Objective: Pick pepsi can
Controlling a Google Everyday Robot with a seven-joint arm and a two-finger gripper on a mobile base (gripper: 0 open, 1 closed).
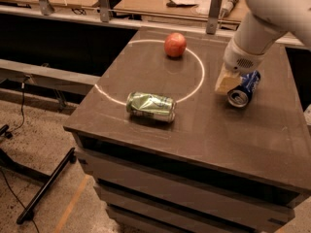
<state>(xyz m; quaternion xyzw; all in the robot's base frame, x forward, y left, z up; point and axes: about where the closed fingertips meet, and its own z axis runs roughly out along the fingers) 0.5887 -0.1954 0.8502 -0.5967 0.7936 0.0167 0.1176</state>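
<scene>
The pepsi can [244, 88] is dark blue with a silver end and lies on its side at the right of the dark table [204, 130], its end facing the front. My gripper [226, 84], tan-tipped under the white arm [265, 23], is down at the table surface and touches the can's left side. The arm hides part of the can's far end.
A dented green-and-silver can [150, 107] lies on its side at the table's front left. A red apple [175, 44] stands at the back inside a white circle line [194, 89]. Wooden benches with clutter lie behind. The table's edge drops to the floor at left.
</scene>
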